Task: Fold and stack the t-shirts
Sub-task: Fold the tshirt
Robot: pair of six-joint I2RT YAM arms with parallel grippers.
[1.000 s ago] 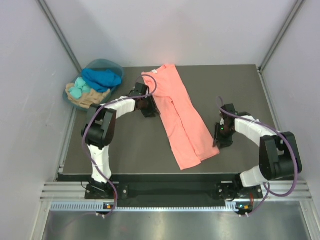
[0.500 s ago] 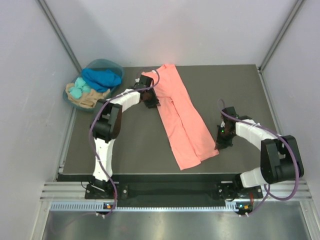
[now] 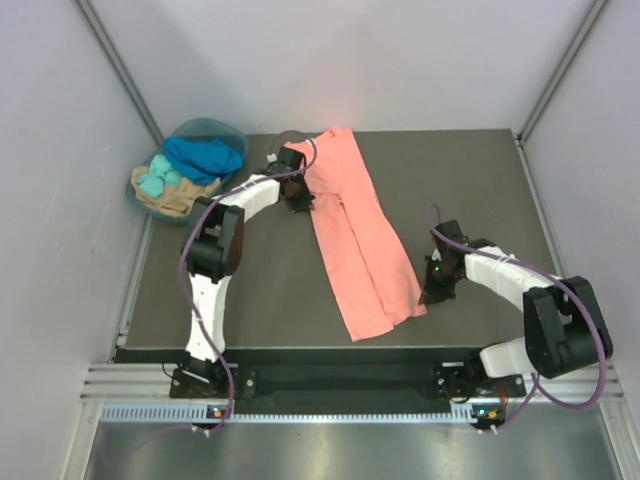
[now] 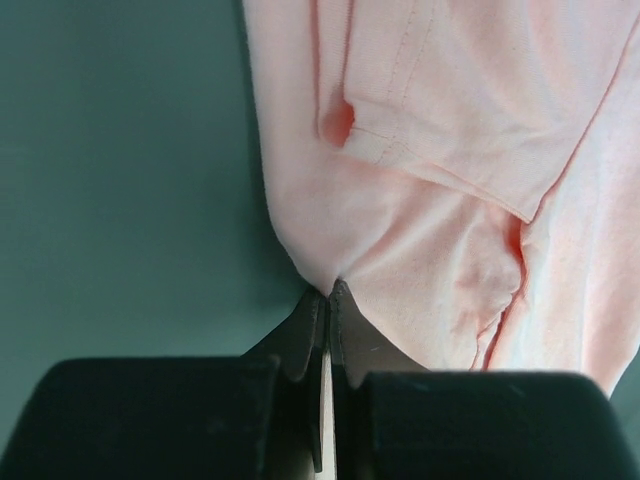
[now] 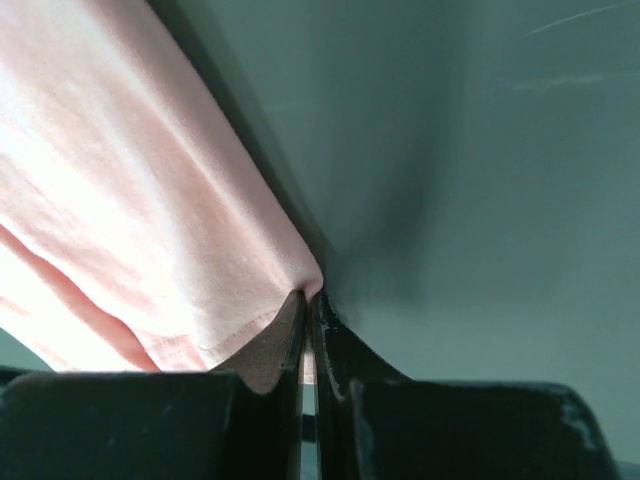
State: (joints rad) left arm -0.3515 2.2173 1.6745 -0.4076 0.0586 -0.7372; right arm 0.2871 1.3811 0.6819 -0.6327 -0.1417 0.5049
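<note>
The basket (image 3: 206, 123) sits on the far left corner of the tabletop (image 3: 250, 290), and in it lie a blue garment (image 3: 205, 155), a teal garment (image 3: 154, 181) and a tan garment (image 3: 181, 198), all bunched so that I cannot tell what kind each one is. The pink t-shirt (image 3: 360, 235) lies on the tabletop as a long narrow strip running from the far middle toward the near right. My left tool (image 3: 297, 196) is pinched tight on the strip's left edge near its far end, with a small peak of cloth drawn between the tips. My right tool (image 3: 431, 291) is closed just as tightly on the strip's right edge near its near end. Nothing lies between the shirt and the basket except my left arm. In both wrist views the shirt runs out of frame, and its lower layers are hidden.
</note>
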